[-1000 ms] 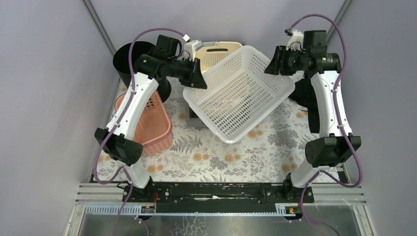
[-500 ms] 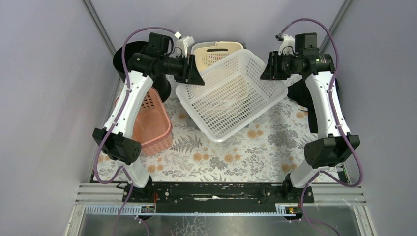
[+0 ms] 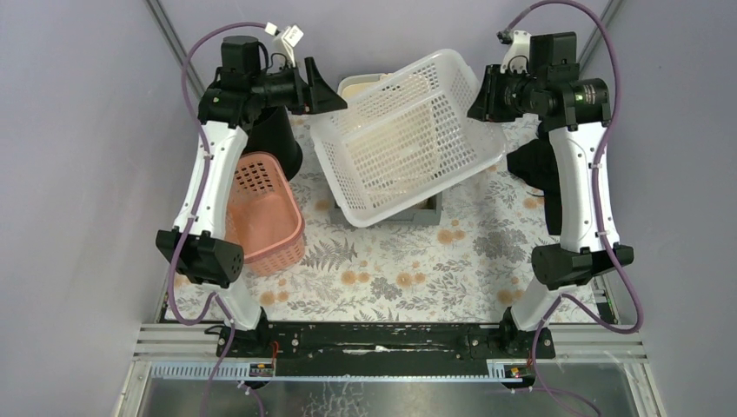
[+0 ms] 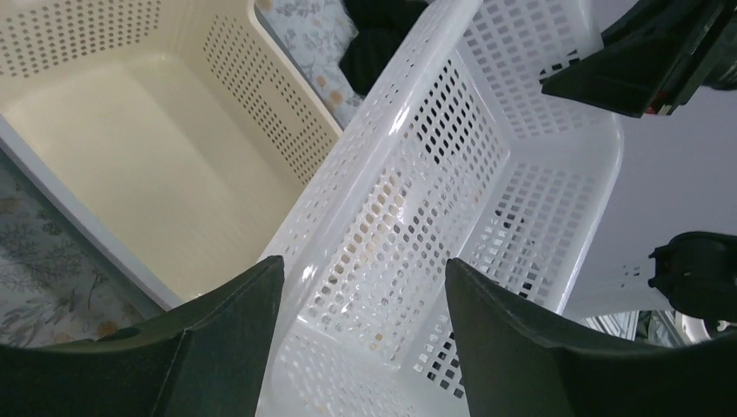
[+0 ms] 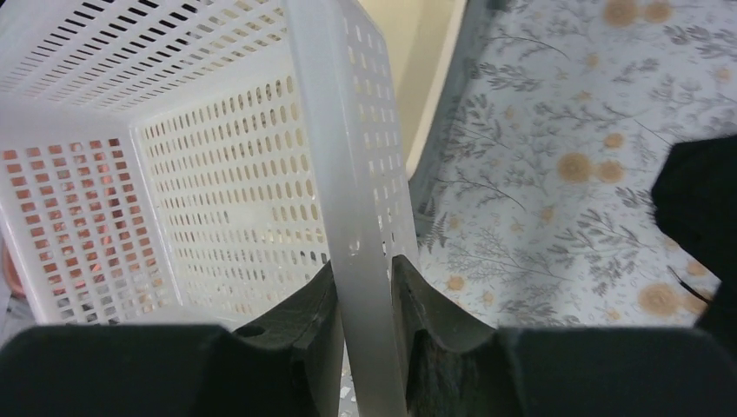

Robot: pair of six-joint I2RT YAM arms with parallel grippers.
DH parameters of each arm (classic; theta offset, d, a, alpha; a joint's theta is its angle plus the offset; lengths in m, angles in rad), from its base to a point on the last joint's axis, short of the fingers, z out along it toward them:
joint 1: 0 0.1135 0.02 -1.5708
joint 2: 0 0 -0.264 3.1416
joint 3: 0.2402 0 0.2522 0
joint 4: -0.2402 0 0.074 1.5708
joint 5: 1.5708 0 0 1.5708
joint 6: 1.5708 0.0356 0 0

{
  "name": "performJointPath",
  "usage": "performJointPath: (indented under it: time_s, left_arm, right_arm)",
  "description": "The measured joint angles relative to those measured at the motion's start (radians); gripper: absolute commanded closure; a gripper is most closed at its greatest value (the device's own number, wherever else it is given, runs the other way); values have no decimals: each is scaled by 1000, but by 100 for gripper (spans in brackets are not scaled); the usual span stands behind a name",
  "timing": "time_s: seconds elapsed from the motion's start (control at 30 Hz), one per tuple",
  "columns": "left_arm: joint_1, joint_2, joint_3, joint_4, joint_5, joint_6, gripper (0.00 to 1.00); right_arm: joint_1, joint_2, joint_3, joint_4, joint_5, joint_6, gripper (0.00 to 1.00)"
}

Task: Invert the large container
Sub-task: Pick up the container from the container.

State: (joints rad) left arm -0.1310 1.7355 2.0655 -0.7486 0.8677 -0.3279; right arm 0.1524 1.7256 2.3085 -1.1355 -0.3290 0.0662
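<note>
**Surroundings.** The large white container sits tilted over the far middle of the surface, raised above it and not yet inverted. A cream basket lies directly beneath and behind it, with its open side up. A grey item protrudes from under the container's near edge. A pink basket stands to the left, near the left arm, with a black bin just behind it. A black cloth lies to the right, beside the right arm.

**Jaws.** The right gripper has its jaws closed tight on the container's right rim wall, with both fingers pressed against the plastic. The left gripper has its jaws spread wide. They straddle a corner of the container's left rim without clamping it.

**Obstructed or unclear.**
- The container hides most of the cream basket in the top view.
- The grey item shows only as an edge and cannot be identified.
- The left arm covers the upper part of the black bin.
- Whether the container's lower edge rests on the grey item or hangs just above it cannot be determined.
- Whether the left fingers touch the rim cannot be determined.

**Surface and room.** A floral cloth with orange blossoms and grey foliage covers the surface. Plain lilac-grey walls enclose it on three sides. A black rail at the near edge carries both arm bases.
</note>
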Motion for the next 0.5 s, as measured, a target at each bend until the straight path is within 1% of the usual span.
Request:
performJointPath:
  time_s: [0.13, 0.23, 0.5]
  left_arm:
    - [32, -2, 0, 55, 19, -53, 24]
    - [48, -14, -25, 99, 32, -86, 25]
    - [64, -35, -76, 135, 49, -113, 25]
  right_arm:
    - [0, -9, 6, 2, 100, 27, 100]
    - [-3, -30, -22, 16, 210, 50, 100]
    - [-25, -126, -31, 66, 400, 63, 100]
